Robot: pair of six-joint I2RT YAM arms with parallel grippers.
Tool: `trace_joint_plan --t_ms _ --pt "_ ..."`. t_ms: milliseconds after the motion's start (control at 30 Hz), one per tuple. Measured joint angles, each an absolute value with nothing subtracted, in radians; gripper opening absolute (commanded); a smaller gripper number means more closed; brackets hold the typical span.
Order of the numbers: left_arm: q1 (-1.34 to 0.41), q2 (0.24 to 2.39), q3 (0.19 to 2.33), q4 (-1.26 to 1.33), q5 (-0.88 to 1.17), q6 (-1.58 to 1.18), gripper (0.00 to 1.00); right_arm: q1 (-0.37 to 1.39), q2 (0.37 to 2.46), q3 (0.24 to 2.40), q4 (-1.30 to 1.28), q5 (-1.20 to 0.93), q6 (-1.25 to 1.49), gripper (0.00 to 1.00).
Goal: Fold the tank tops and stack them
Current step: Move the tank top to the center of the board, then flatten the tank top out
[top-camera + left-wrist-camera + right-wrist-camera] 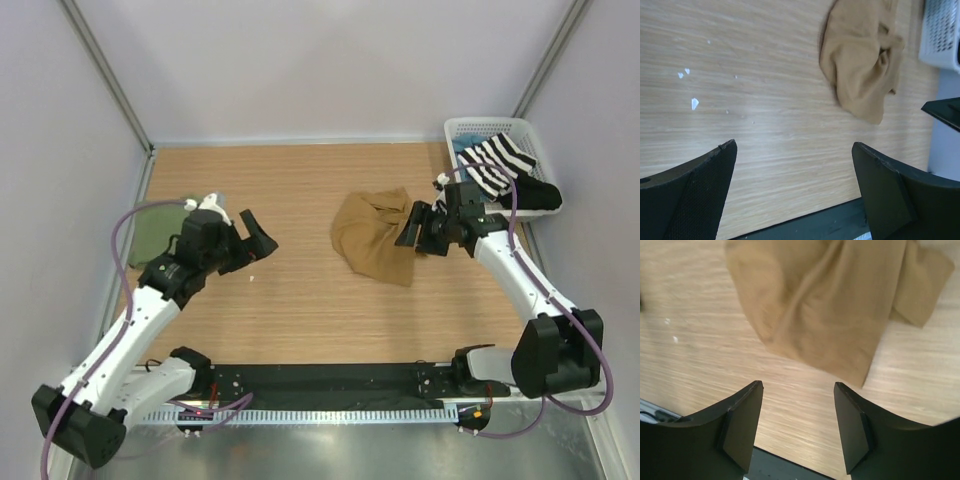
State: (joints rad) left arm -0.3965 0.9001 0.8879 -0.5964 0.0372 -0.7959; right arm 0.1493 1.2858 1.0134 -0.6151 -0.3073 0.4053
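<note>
Cloth is lying crumpled on the bench (300,300): the tan tank top (375,240) is resting just beyond my right end effector (797,387), which is standing parted and empty. My left end effector (792,150) is gaping wide, holding nothing. The olive tank top (150,230) is lying at the bench's left edge.

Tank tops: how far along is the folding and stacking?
Done so far, it seems: the green tank top lies compact at the left edge of the table. In hand: nothing; both the right hand and left hand are open, the right beside the crumpled tan tank top. Left: fold it, stack both.
</note>
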Motion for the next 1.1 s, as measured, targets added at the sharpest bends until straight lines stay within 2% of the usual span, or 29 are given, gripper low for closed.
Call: trace_joint_plan --t_ms 33,67,167,433,700,800,833,933,1067,1100 --pt "-0.435 0.921 0.888 -0.597 0.025 -0.797 0.97 0.155 1.278 0.982 -0.62 -0.299 0.402 0.62" --pt "-0.467 0.942 0.888 -0.595 0.012 -0.797 0.97 0.161 1.267 0.957 -0.625 -0.289 0.401 0.54" --pt "-0.59 1.022 0.887 -0.574 -0.029 -0.8 0.96 0.176 1.226 0.893 -0.617 -0.245 0.406 0.48" --pt "-0.894 1.348 1.008 -0.504 -0.103 -0.789 0.94 0.181 1.254 0.786 -0.54 -0.134 0.46 0.54" --pt "-0.916 1.391 1.037 -0.478 -0.141 -0.782 0.95 0.183 1.374 0.685 -0.425 -0.119 0.478 0.49" --pt "-0.916 1.369 1.033 -0.48 -0.165 -0.78 0.98 0.194 1.399 0.678 -0.382 -0.12 0.486 0.35" --pt "-0.916 1.357 1.031 -0.482 -0.177 -0.78 0.99 0.204 1.408 0.677 -0.367 -0.122 0.49 0.22" --pt "-0.909 1.309 1.009 -0.487 -0.227 -0.788 1.0 0.263 1.432 0.678 -0.339 -0.122 0.505 0.1" --pt "-0.868 1.192 0.908 -0.491 -0.324 -0.835 0.99 0.432 1.425 0.676 -0.323 -0.11 0.56 0.07" --pt "-0.853 1.155 0.875 -0.496 -0.354 -0.854 1.0 0.508 1.416 0.673 -0.321 -0.104 0.579 0.12"
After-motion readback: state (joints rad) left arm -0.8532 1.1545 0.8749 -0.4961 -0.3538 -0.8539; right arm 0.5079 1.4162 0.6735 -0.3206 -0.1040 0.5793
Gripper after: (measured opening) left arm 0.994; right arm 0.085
